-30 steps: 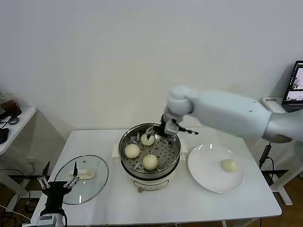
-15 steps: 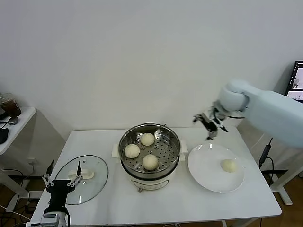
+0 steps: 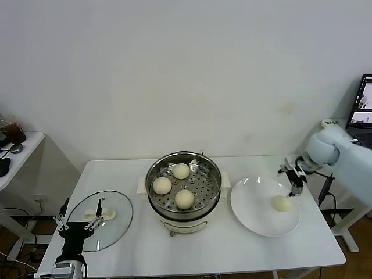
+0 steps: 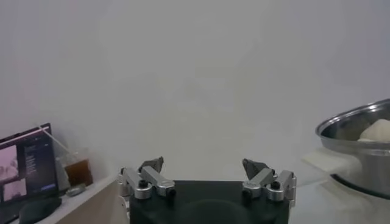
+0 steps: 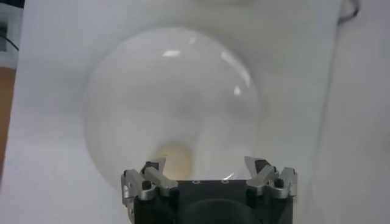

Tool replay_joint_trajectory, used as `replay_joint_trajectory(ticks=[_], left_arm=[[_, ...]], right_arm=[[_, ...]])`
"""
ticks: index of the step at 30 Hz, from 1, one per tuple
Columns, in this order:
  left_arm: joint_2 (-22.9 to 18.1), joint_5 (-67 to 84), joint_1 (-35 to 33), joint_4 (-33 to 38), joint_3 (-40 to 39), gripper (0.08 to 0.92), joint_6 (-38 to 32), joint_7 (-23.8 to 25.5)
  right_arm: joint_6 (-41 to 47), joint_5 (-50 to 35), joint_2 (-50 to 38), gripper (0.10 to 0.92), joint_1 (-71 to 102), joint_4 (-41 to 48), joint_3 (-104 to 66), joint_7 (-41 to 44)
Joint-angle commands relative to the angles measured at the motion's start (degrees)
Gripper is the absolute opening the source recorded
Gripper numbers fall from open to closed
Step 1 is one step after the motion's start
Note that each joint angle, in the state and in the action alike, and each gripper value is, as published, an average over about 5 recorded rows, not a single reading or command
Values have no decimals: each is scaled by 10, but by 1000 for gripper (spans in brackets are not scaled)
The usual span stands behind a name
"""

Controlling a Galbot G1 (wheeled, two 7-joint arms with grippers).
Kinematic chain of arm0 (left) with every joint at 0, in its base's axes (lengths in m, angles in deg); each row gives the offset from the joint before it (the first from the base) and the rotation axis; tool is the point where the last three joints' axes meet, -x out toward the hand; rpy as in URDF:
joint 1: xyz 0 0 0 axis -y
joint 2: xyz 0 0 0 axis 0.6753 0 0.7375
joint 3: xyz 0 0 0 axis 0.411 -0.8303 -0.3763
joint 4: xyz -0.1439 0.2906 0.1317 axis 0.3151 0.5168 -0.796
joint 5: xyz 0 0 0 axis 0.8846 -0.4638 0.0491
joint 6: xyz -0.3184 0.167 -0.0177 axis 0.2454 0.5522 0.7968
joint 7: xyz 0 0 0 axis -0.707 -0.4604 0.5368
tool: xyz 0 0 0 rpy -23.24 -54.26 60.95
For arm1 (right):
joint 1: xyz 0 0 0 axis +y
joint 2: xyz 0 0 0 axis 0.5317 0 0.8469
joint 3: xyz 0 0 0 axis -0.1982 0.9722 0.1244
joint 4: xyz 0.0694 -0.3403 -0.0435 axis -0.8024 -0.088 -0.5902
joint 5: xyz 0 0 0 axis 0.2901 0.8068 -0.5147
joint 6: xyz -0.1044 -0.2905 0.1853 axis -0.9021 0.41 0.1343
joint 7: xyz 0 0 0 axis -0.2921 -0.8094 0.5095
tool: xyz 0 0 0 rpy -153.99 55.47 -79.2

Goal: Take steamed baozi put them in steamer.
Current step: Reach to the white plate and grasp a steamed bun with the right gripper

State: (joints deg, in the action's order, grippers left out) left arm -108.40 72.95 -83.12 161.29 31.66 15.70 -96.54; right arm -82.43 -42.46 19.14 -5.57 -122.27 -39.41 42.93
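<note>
Three cream-white baozi (image 3: 181,171) (image 3: 162,185) (image 3: 184,199) lie on the perforated tray inside the steel steamer (image 3: 152,174). A fourth baozi (image 3: 282,203) lies on the white plate (image 3: 256,203) at the right; it also shows in the right wrist view (image 5: 175,157). My right gripper (image 3: 295,181) is open and empty, hovering just above and behind that baozi; in its wrist view (image 5: 207,164) the baozi sits below its jaws, toward one finger. My left gripper (image 3: 78,216) is open and empty, parked at the table's front left by the lid; it shows in its own wrist view (image 4: 204,164).
A round glass lid (image 3: 110,224) with a white handle lies on the table left of the steamer. The steamer's rim (image 4: 359,119) shows in the left wrist view. A side table (image 3: 17,152) stands at far left, a laptop (image 3: 361,104) at far right.
My right gripper left a baozi in the steamer's back, then swung right and down from the steamer to over the plate's baozi. The left gripper barely shifted.
</note>
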Motion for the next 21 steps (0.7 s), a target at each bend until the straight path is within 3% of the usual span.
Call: replay_joint_trajectory(ticks=[1,21], left_arm=[[0,0,-1,1,2,823,0,1],[-4,-4,1,-4,0,823,-2,0]], right_arm=[[2,57,20,823,131,65,-109,-6],[-2,110,95,820,127,140,-97,-14]])
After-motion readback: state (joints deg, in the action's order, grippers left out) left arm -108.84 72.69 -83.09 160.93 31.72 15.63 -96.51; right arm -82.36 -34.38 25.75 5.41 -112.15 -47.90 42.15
